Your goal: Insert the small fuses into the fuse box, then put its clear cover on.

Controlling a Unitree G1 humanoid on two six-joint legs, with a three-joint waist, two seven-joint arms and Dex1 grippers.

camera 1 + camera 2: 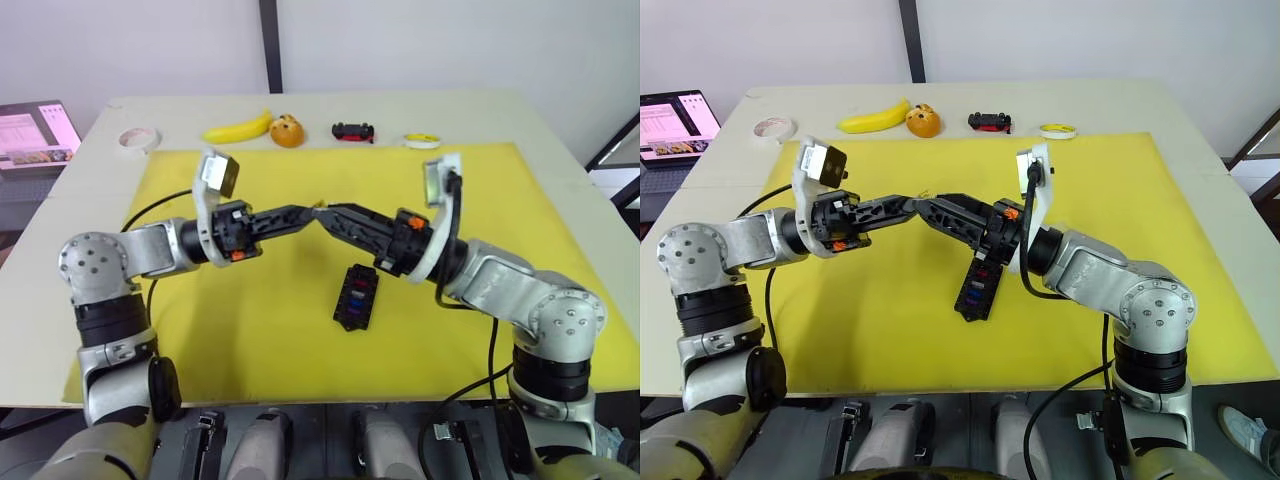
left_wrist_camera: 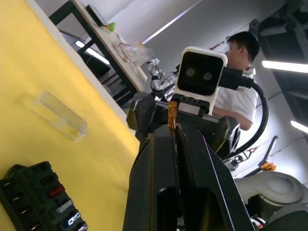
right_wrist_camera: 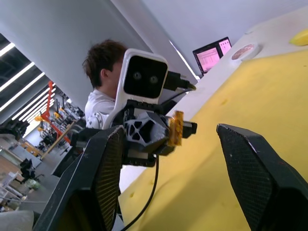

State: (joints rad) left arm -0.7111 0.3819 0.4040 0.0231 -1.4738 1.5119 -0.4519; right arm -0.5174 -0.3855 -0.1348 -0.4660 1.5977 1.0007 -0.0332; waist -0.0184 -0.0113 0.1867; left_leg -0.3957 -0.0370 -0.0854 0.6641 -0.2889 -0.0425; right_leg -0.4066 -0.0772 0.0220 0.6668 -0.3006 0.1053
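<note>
From the head, our left gripper (image 1: 312,212) and right gripper (image 1: 322,210) met tip to tip above the fuse box (image 1: 357,297) on the yellow mat (image 1: 250,330), likely to pass a fuse. The left wrist showed its fingers pinched on an orange fuse (image 2: 172,115), with the clear cover (image 2: 58,115) lying near the box. The right wrist showed its fingers (image 3: 252,163) spread wide; the fuse was plain to see between them.
</note>
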